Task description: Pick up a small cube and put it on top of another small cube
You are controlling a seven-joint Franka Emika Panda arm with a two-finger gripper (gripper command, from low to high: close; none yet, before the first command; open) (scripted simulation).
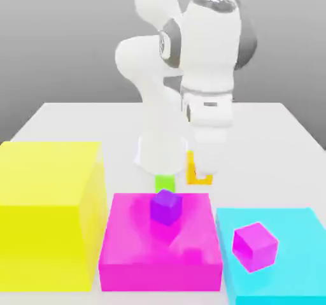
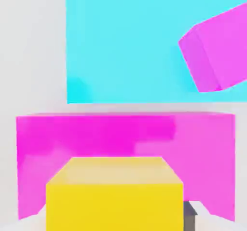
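Small orange-yellow cube (image 2: 115,191): above the magenta block (image 1: 127,259), between my gripper's fingers. Grip state: held. Judged light, rigid, smooth-faced; take it across two opposite flat sides, mid-height.

White tabletop (image 1: 63,116), plain grey backdrop (image 1: 57,36), soft even light

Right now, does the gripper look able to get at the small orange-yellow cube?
Yes. The gripper already has the small orange-yellow cube between its fingers, off the table; nothing lies on it, and the green cube stands apart.
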